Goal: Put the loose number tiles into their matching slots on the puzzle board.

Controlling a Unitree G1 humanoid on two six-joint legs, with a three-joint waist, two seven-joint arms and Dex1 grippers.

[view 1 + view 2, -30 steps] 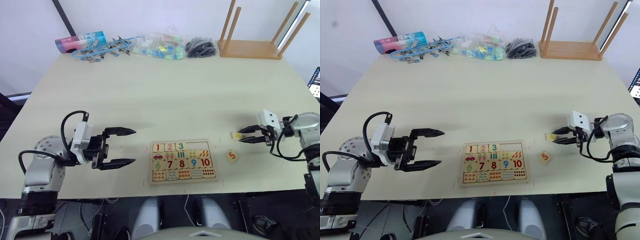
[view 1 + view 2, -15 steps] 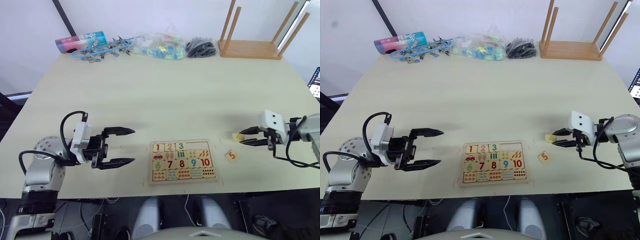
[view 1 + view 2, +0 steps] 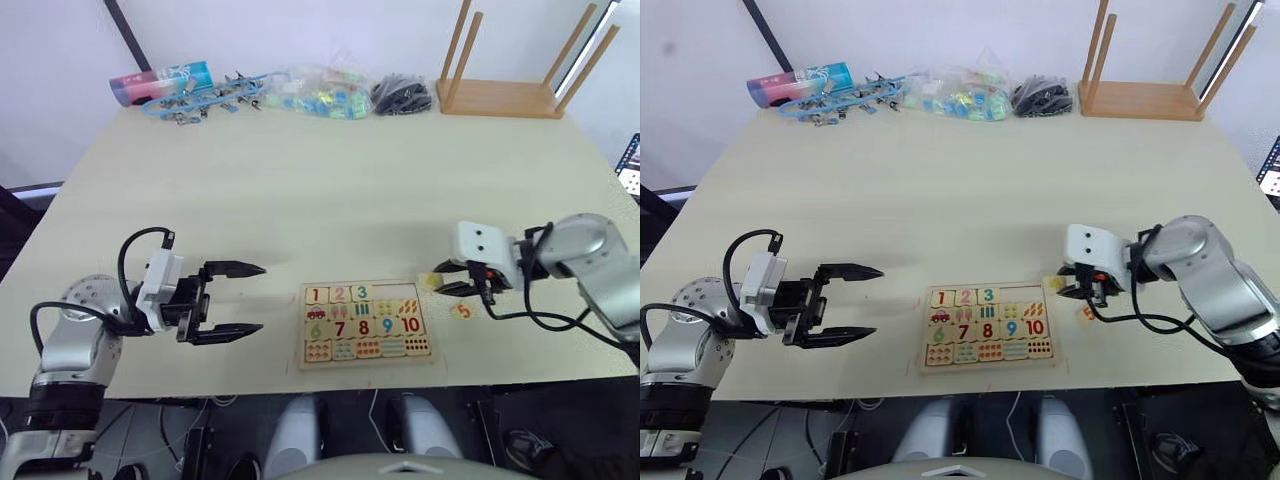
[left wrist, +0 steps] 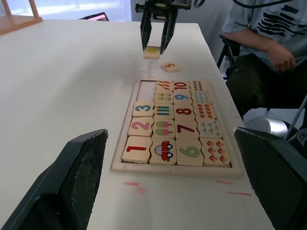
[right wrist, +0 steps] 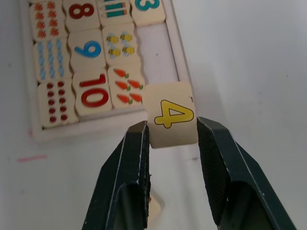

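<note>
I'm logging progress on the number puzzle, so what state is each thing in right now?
Right gripper: shut on the 4 tile, held beside the puzzle board.
Left gripper: open, holding nothing.
1, 2 and 3 tiles: seated in their slots.
Slots for 4 and 5: unfilled.
5 tile: loose on the table.

The puzzle board [image 3: 366,322] lies near the desk's [image 3: 320,190] front edge, tiles 1, 2 and 3 [image 4: 144,109] seated in its top row. Just right of it, the right end effector [image 3: 441,279] holds tile 4 [image 5: 171,115]; tile 5 [image 3: 461,311] lies beside.
</note>
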